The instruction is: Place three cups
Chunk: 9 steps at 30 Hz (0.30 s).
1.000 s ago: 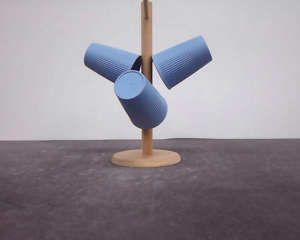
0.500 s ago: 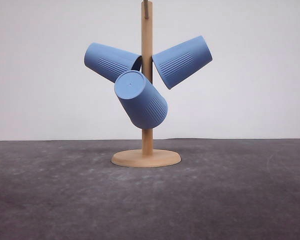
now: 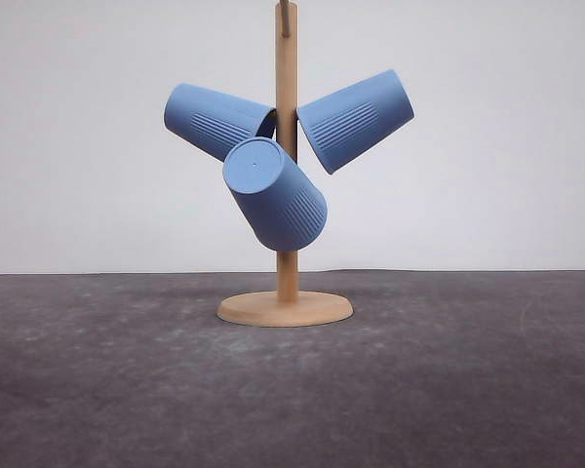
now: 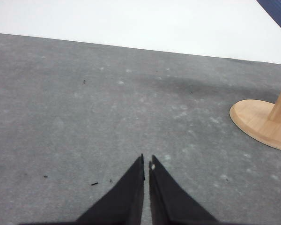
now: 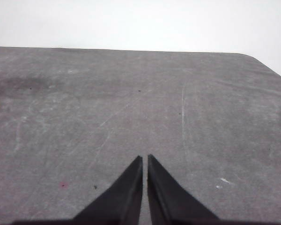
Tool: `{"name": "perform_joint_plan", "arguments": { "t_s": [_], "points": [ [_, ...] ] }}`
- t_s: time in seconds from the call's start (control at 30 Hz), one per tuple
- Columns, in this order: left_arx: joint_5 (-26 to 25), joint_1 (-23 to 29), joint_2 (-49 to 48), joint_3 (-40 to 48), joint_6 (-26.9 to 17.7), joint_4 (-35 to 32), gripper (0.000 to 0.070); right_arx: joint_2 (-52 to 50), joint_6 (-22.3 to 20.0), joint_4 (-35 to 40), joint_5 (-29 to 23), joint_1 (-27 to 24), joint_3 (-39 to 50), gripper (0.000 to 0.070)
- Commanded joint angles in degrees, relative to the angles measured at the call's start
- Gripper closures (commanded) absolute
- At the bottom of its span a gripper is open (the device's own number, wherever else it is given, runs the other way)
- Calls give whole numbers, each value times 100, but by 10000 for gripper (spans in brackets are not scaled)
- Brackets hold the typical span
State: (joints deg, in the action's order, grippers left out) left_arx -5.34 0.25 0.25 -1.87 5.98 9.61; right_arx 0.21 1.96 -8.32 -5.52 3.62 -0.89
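Three ribbed light-blue cups [image 3: 273, 193] tilted, seemingly on stand's pegs [image 3: 287, 146]

Light is bright, even and soft. Shadows on the desk [image 3: 448, 390] are faint. The wrist views seem slightly blurred.

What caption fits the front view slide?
Three blue cups hang tilted on a wooden peg stand on the grey table.

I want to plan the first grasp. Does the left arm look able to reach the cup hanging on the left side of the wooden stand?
Probably yes. The left gripper, shut and empty, hovers over bare table well short of the stand; nothing stands between it and the left cup.
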Motion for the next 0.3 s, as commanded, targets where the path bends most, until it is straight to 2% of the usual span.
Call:
{"name": "perform_joint_plan", "arguments": {
  "t_s": [0.0, 0.27],
  "points": [
    [0, 0, -7, 114, -39, -59, 700, 0, 85, 61, 7, -4, 20, 687],
    [0, 0, -7, 114, -39, -59, 700, 0, 85, 61, 7, -4, 20, 687]
  ]
}}
